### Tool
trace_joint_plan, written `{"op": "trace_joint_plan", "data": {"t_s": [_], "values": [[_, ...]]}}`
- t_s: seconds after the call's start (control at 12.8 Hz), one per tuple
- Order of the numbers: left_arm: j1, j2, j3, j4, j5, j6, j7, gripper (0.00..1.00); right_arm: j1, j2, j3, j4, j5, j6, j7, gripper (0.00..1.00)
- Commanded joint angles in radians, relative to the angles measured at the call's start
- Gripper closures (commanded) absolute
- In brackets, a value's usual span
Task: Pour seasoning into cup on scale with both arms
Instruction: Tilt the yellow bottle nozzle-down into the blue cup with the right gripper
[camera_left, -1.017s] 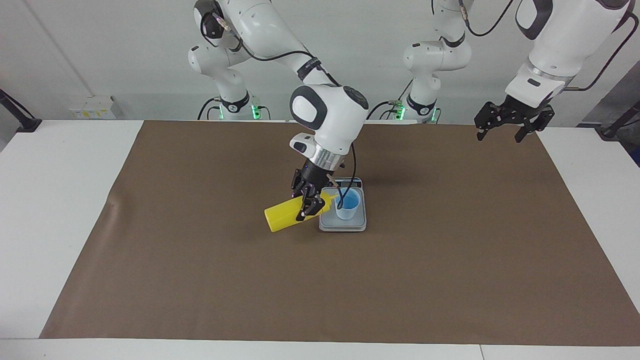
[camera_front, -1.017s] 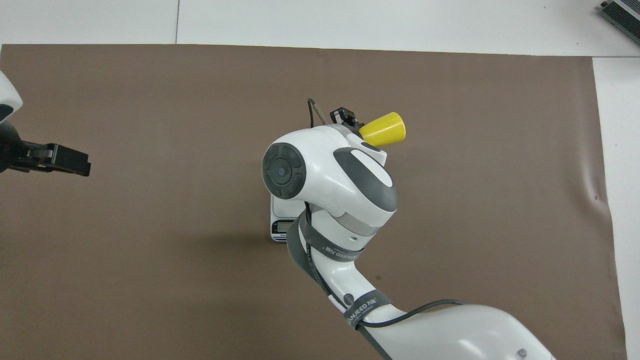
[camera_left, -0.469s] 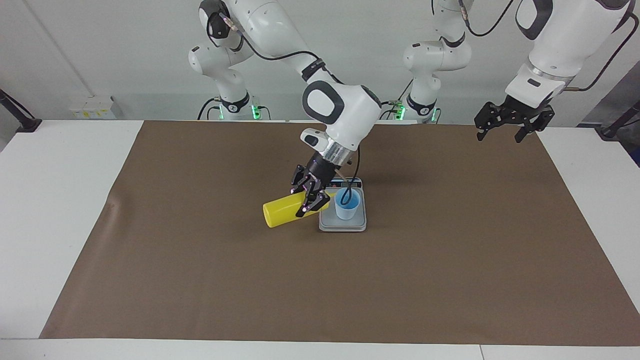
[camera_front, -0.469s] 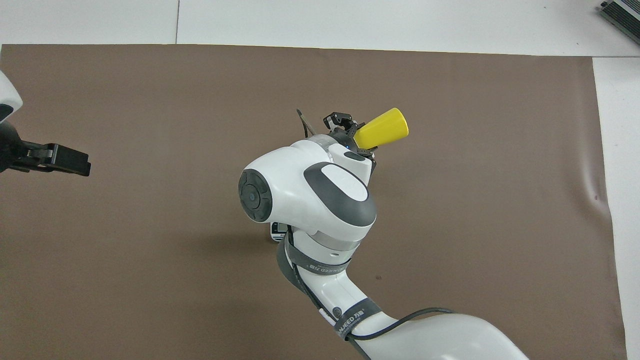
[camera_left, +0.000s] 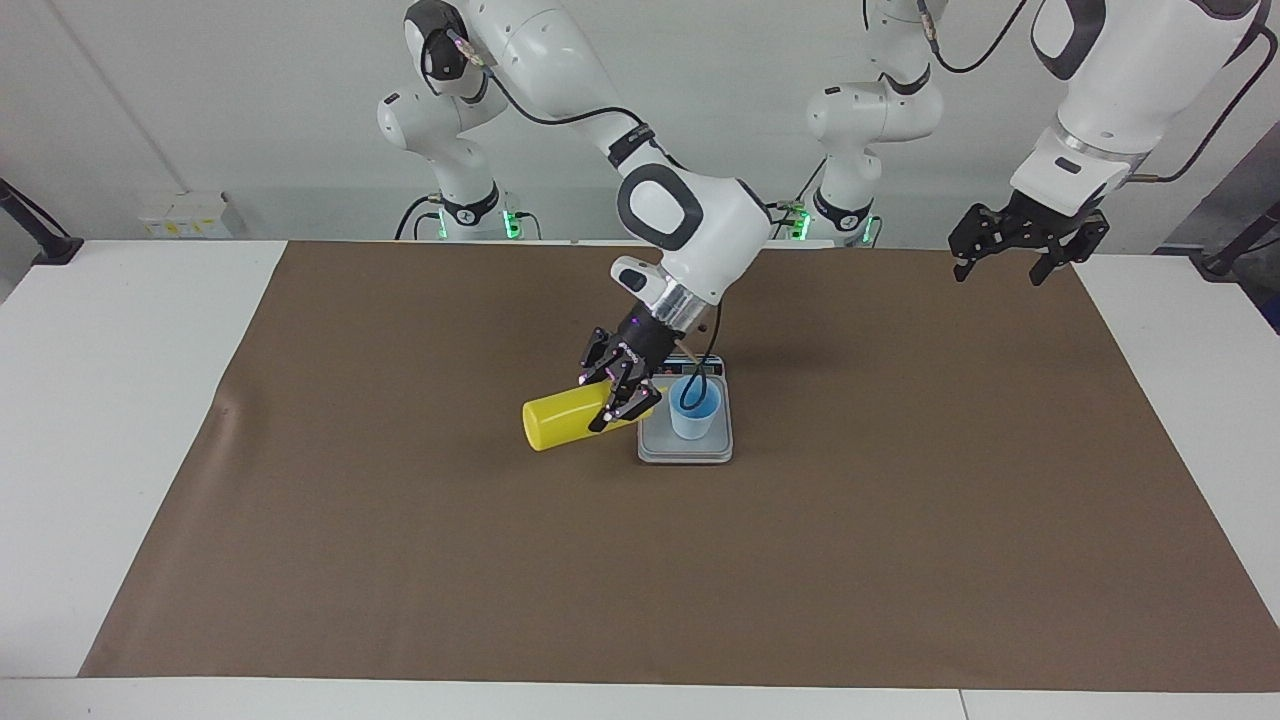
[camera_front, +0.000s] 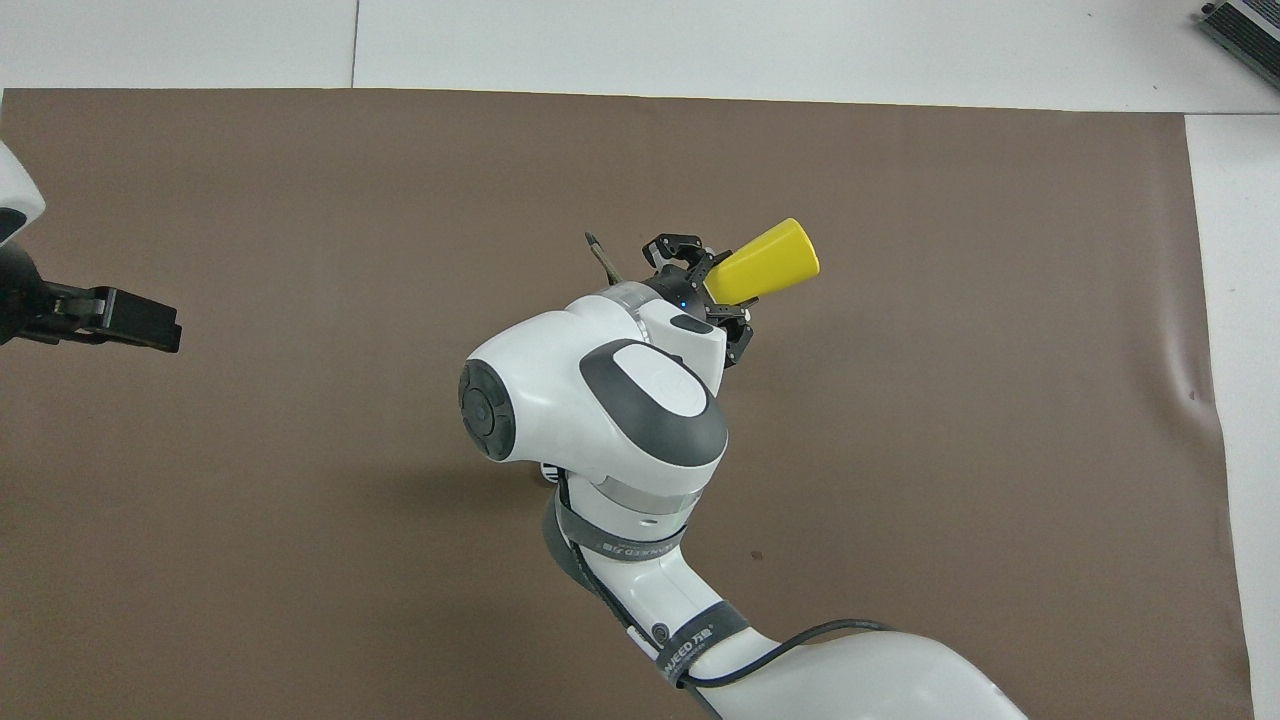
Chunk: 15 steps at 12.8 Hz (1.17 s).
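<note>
Right gripper (camera_left: 618, 392): jaws clamped on the seasoning bottle (camera_left: 560, 421), held tipped on its side beside the scale (camera_left: 686, 446). Cup (camera_left: 695, 408) stands on the scale. Left gripper (camera_left: 1012, 250) waits over the counter (camera_left: 120, 400) edge, jaws apart, holding nothing.

Robotics lab: two white arms (camera_left: 560, 70), papered table (camera_left: 120, 400).

Brown mat (camera_left: 900, 520) on white table (camera_left: 110, 420), dark device (camera_front: 1240, 28) at table corner
</note>
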Motion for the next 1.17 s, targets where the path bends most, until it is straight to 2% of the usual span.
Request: {"op": "trace_joint_plan", "data": {"t_s": [0.0, 0.31, 1.1], "values": [[0.013, -0.006, -0.005, -0.005, -0.011, -0.014, 0.005, 0.0, 0.015, 0.011, 0.0, 0.025, -0.035, -0.034, 0.026, 1.0], [0.013, -0.006, -0.005, -0.005, -0.011, -0.012, 0.005, 0.0, 0.018, 0.009, 0.004, 0.018, -0.025, -0.047, 0.028, 1.0], [0.013, -0.006, -0.005, -0.005, -0.011, -0.012, 0.005, 0.0, -0.006, 0.019, 0.004, 0.017, 0.041, 0.025, 0.092, 1.0]]}}
